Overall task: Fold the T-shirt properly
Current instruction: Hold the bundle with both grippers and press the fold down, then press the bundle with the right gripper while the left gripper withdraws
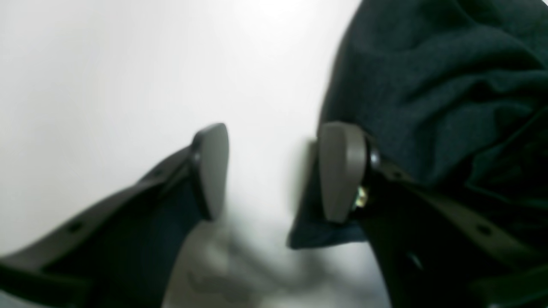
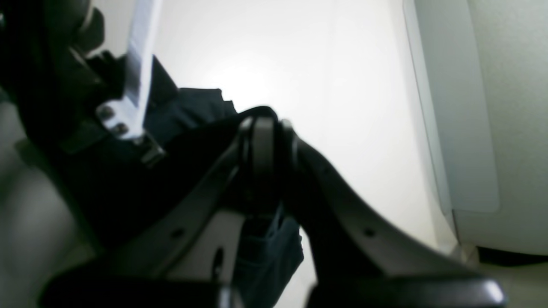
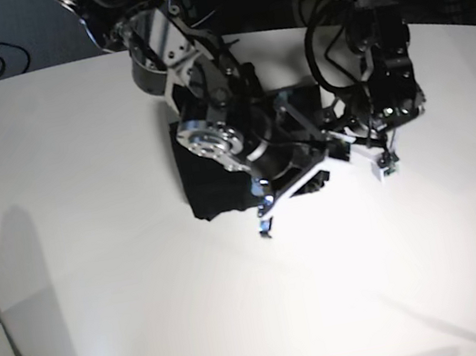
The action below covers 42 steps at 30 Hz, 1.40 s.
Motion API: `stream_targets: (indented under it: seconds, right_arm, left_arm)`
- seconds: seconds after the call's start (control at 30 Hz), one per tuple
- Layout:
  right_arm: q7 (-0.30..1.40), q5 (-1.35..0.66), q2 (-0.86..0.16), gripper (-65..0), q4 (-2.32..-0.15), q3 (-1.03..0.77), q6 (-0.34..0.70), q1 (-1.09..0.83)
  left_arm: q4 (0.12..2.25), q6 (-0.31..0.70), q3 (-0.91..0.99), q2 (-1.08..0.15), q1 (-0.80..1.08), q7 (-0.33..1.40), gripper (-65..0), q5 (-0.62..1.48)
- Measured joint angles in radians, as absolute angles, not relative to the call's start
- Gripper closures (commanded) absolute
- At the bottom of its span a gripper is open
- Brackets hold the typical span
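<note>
Black T-shirt, bunched, wrinkled, on white table

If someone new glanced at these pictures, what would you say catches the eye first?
The black T-shirt bunched in a dark heap mid-table, stark against the white table, with both arms crowded over it. Next, the right end effector shut on a fold of cloth, while the left end effector gapes open at the shirt's edge.
</note>
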<state>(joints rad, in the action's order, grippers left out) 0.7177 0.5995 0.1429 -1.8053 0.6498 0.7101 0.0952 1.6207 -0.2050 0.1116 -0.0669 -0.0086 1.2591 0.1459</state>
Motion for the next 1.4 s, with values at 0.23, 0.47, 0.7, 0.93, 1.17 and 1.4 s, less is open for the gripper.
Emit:
stream_targets:
  seconds: [0.23, 0.47, 0.7, 0.93, 1.17, 1.4]
  right_arm:
    - [0.734, 0.596, 0.141, 0.0, -1.805, 0.74, 0.71, 0.127]
    - [0.774, 0.595, 0.142, 0.0, -1.808, 0.814, 0.71, 0.185]
    - [0.771, 0.596, 0.142, 0.0, -1.805, 0.901, 0.71, 0.193]
    - [0.764, 0.603, 0.142, 0.0, -1.79, 0.918, 0.706, 0.194]
    - [0.705, 0.56, 0.15, 0.0, -1.771, 0.895, 0.698, 0.195]
    - [0.688, 0.55, 0.152, 0.0, -1.778, 0.89, 0.695, 0.198]
  left_arm:
    - [1.618, -0.205, 0.111, -0.066, -0.009, 1.259, -33.2, 0.146]
    - [1.618, -0.205, 0.109, -0.069, -0.002, 1.259, -33.2, 0.146]
    - [1.618, -0.205, 0.109, -0.07, 0.019, 1.257, -33.2, 0.146]
    - [1.623, -0.205, 0.116, -0.07, 0.022, 1.267, -33.2, 0.146]
    - [1.771, -0.21, 0.123, -0.1, 0.057, 1.276, -33.2, 0.138]
    - [1.807, -0.213, 0.123, -0.1, 0.056, 1.297, -33.2, 0.131]
